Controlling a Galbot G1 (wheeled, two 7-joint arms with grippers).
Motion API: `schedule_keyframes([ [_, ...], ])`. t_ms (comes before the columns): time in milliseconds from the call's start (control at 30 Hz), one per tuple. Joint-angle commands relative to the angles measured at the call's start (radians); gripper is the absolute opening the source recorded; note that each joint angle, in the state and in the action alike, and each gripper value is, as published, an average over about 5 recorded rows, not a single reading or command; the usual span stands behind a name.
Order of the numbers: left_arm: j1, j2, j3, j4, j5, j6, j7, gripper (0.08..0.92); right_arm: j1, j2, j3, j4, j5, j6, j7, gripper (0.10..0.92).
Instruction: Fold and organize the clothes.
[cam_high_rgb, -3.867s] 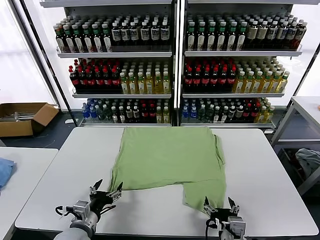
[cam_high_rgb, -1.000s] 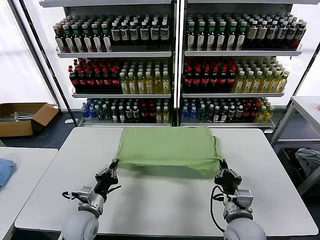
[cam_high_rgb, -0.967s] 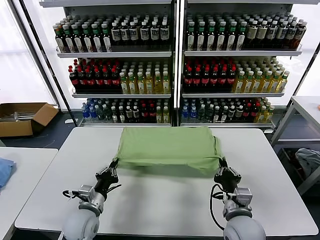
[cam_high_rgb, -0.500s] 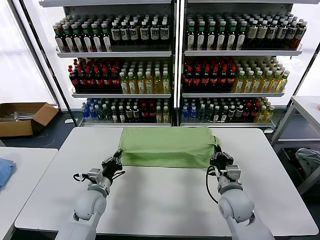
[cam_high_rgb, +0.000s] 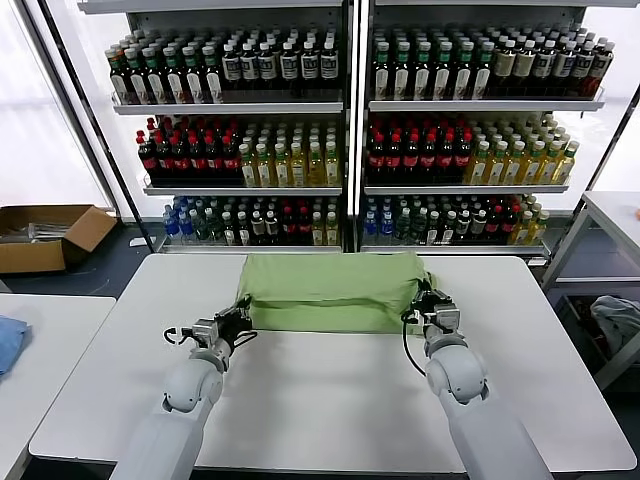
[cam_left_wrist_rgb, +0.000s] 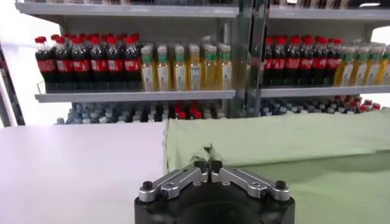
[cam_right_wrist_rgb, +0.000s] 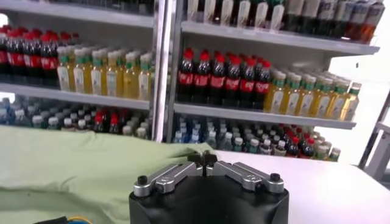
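The light green soft cotton shirt (cam_high_rgb: 330, 292) lies doubled over as a flat band across the far half of the white table (cam_high_rgb: 320, 400), just below the middle of the head view, and both of my arms reach to its front edge. At the lower left corner of that band, the left gripper (cam_high_rgb: 240, 318) has its tips pressed together on a small peak of green fabric, which shows clearly in the left wrist view (cam_left_wrist_rgb: 208, 164). I judge it is pinching the hem so that the folded layer lands square on the layer beneath. At the right end of the band, the right gripper (cam_high_rgb: 428, 303) also has its tips meeting, right at the cloth's edge (cam_right_wrist_rgb: 203, 159), but I cannot make out whether any fabric sits between them. Holding both corners level keeps the fold line straight and the edges aligned. By my reckoning this fold is laid down and letting go comes next. Beyond the table, filling the top of the frame, stand the metal shelves of coloured drink bottles (cam_high_rgb: 340, 130).
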Motion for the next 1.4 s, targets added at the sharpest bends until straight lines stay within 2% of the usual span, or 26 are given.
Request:
schedule_keyframes([
  [33,-0.08,0.012,0.034,0.055,-0.002,0.028,-0.007,0.19,0.076,0.056,-0.002,-0.093,0.094,-0.014,0.055,0.286],
  [267,-0.048,0.014,0.012,-0.023,-0.009,0.069,-0.034,0.39,0.088,0.101,0.013,-0.044,0.187,0.004,0.145,0.494],
  [567,0.099,0.029,-0.017,-0.228,-0.004,0.132,-0.056,0.65,0.0,0.058,0.055,0.193,0.26,-0.031,0.225,0.751],
  [667,0.137,0.036,-0.03,-0.258,-0.002,0.133,-0.055,0.736,-0.059,0.023,0.066,0.256,0.261,-0.047,0.229,0.806],
  [733,0.153,0.038,-0.039,-0.267,0.0,0.132,-0.054,0.785,-0.088,0.01,0.074,0.28,0.264,-0.048,0.233,0.817],
  [833,0.168,0.039,-0.045,-0.278,0.001,0.132,-0.053,0.817,-0.124,0.005,0.09,0.307,0.264,-0.055,0.245,0.822],
  [1000,0.178,0.042,-0.048,-0.279,0.003,0.14,-0.051,0.822,-0.229,-0.022,0.105,0.355,0.243,-0.1,0.25,0.823],
  [1400,0.147,0.057,-0.046,-0.248,0.006,0.177,-0.061,0.823,-0.279,-0.065,0.107,0.334,0.23,-0.158,0.212,0.823],
])
